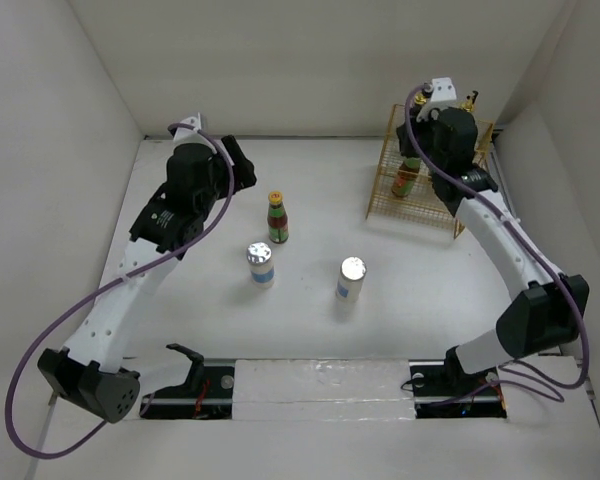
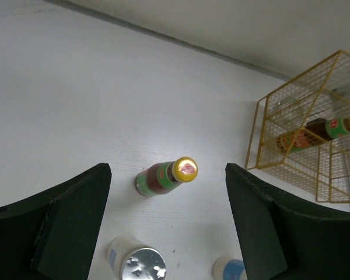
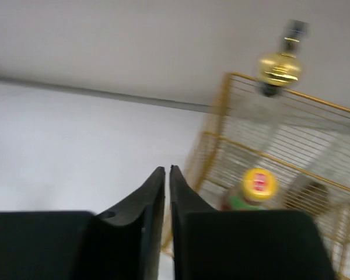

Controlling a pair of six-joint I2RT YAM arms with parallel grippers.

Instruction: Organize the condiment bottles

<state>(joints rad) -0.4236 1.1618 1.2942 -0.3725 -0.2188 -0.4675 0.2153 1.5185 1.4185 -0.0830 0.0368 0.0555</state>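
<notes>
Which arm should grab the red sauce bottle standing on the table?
Probably left. The left gripper is open and the red sauce bottle sits framed between its jaws in the wrist view; the right gripper is shut, by the rack.

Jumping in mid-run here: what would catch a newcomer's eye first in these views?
The gold wire rack at the table's far right corner stands out, with a red sauce bottle in it and the right gripper shut and empty close by. Mid-table, a second red sauce bottle stands with two white shakers nearer the arms. The left gripper hangs open above that bottle.
</notes>
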